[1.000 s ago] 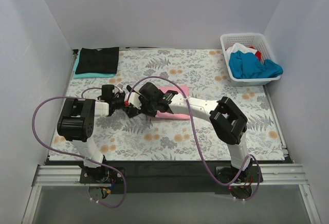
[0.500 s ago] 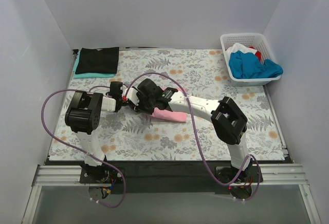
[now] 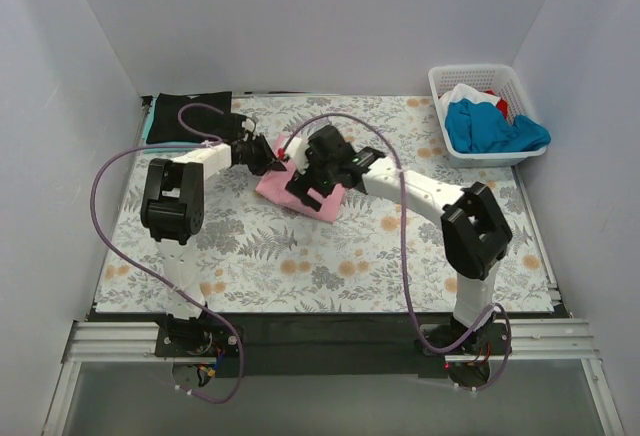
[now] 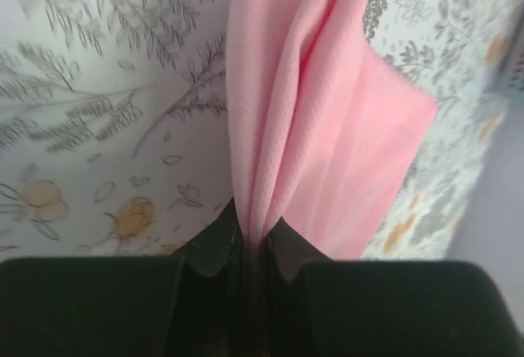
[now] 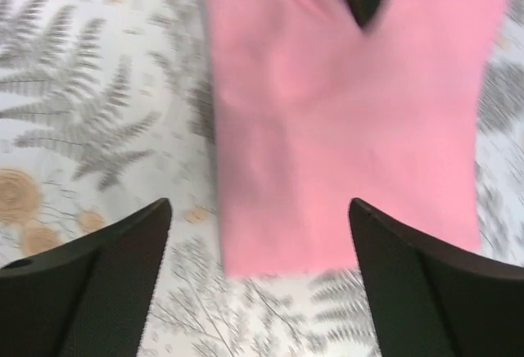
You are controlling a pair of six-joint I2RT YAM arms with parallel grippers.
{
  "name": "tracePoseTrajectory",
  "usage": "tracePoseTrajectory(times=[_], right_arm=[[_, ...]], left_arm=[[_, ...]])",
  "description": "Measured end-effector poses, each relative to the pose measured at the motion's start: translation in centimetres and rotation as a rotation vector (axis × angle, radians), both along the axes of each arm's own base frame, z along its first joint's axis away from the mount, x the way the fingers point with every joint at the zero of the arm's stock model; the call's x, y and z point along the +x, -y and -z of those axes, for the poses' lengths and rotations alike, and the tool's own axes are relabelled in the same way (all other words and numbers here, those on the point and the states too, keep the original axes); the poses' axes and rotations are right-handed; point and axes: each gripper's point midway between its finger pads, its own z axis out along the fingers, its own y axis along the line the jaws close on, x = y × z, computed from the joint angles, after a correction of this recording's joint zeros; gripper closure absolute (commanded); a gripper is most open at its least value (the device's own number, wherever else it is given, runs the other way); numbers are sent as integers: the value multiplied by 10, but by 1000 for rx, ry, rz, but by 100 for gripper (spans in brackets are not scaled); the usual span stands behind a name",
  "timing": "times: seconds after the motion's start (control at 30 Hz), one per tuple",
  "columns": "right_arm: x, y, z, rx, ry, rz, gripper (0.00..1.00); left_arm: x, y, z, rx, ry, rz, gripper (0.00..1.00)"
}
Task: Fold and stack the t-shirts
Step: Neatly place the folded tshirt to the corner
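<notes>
The folded pink t-shirt (image 3: 322, 203) lies tilted on the tablecloth left of centre. My left gripper (image 3: 272, 160) is shut on its far left edge; in the left wrist view the pink cloth (image 4: 327, 128) is bunched and pinched between the jaws of the left gripper (image 4: 252, 230). My right gripper (image 3: 303, 188) hangs open just above the shirt. In the right wrist view the right gripper (image 5: 260, 210) has its fingers spread wide either side of the pink t-shirt (image 5: 344, 111), holding nothing. A folded black t-shirt (image 3: 190, 116) lies on a teal one (image 3: 160, 142) at the back left.
A white lattice basket (image 3: 436, 78) at the back right holds blue (image 3: 490, 128), white (image 3: 462, 94) and red (image 3: 503, 108) t-shirts. The floral tablecloth (image 3: 330, 256) covers the table. White walls close in the left, back and right sides. Purple cables loop over both arms.
My left gripper has shut on the pink t-shirt and pulled it toward the back left. My right gripper has opened and let go of it, following along above the shirt.
</notes>
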Motion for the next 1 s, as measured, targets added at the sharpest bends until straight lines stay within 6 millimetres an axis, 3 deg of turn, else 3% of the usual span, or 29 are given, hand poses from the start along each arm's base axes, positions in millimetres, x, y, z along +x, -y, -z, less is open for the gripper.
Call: tracePoseTrajectory(times=[0.2,0.33,0.57,0.8,1.0], right_arm=[[68,110,-40,26,50,279,2],[67,145,-44,11,55,346,2],[46,165,-18,-53,-6,357,2],[43,170,-17,-71,-11,363,2],[43,171,-17,-76,-9,364,2]], left_arm=[[68,-21,-27,255,213,144,100],[100,-37,-45,408,341,217,100],[147,-67,-79,642,533,278,100],[168,-124,-91,792,586,246,100],[178,-158,-100,874,630,227,100]])
